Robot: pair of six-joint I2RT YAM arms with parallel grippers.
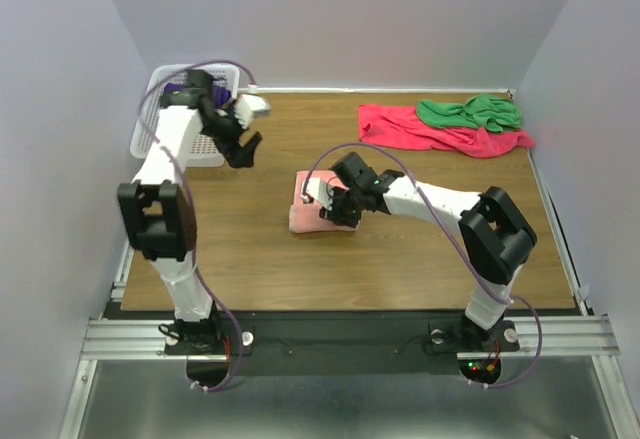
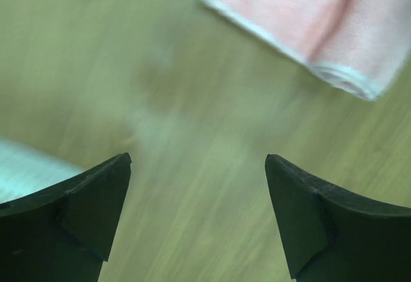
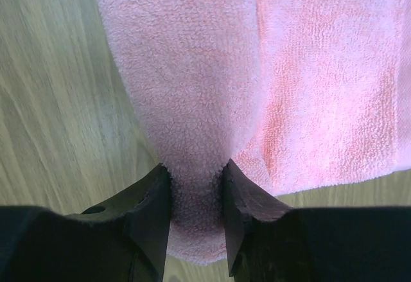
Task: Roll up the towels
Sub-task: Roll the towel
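Note:
A salmon-pink towel (image 1: 308, 215) lies folded thick near the table's middle. My right gripper (image 1: 338, 209) is shut on its near end; in the right wrist view the fingers (image 3: 154, 205) pinch a bunched fold of the towel (image 3: 192, 70), with my right gripper (image 3: 197, 173) squeezing the cloth narrow. My left gripper (image 1: 245, 149) hangs open and empty to the towel's left, beside the basket; the left wrist view shows it (image 2: 199, 166) over bare wood with the pink towel (image 2: 308, 25) ahead. A crimson towel (image 1: 400, 127) and a green towel (image 1: 470, 112) lie crumpled at the back right. A purple towel (image 1: 183, 89) sits in the basket.
A white mesh basket (image 1: 150, 137) stands at the back left corner, its edge showing in the left wrist view (image 2: 26, 169). Walls close in the table on the left, back and right.

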